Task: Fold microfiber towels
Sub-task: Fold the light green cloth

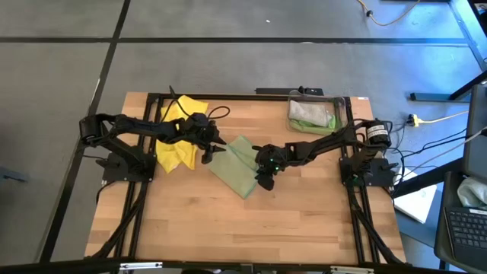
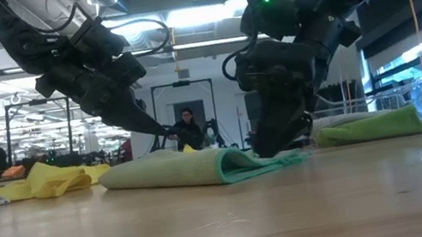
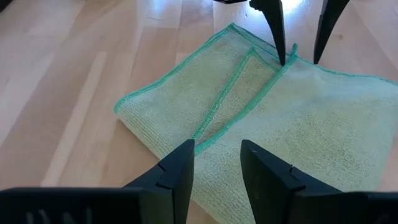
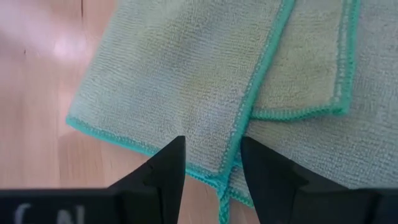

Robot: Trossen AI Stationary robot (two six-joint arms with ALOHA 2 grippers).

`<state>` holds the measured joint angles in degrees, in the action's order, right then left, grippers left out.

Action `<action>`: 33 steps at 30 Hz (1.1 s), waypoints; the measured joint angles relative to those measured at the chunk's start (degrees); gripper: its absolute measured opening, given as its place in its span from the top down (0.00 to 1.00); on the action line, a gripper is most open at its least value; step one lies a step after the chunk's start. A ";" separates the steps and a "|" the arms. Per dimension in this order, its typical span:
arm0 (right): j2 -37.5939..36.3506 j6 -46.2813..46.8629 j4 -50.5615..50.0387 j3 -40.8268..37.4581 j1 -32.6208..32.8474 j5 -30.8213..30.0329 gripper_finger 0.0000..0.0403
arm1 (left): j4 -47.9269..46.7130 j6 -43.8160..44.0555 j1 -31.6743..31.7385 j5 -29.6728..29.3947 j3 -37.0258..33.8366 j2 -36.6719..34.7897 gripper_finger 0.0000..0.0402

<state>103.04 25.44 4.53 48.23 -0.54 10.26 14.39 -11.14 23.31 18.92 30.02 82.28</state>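
A pale olive-green towel with a teal hem lies folded in several layers on the middle of the table; it also shows in the low view. My right gripper is open and stands down on the towel's right end. My left gripper is open over the towel's left edge; it does not touch the cloth. A bright yellow towel lies crumpled at the far left, under my left arm. My right gripper comes from above, pointing down, with its open fingertips on the towel's top layers. They stand on either side of the hems of two folded edges. Nothing is pinched. The towel lies flat on the table.
A clear plastic bin stands at the far right corner with a grey-beige towel and a green towel in it. Bare wood stretches along the table's near half. People sit in the room beyond the table.
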 joint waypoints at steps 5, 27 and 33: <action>2.56 1.21 4.32 0.04 0.00 2.00 0.61 | 0.00 0.00 0.00 -0.03 0.02 0.00 0.69; 5.07 -0.20 11.22 -0.17 -1.46 9.30 0.61 | -1.67 0.42 -0.02 -0.07 0.02 0.00 0.69; 5.07 0.21 13.96 -0.17 -1.73 10.88 0.61 | -1.92 0.42 -0.02 -0.06 0.02 0.00 0.69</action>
<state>108.12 25.65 18.49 48.05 -2.26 21.14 12.48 -10.72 23.29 18.86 30.04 82.28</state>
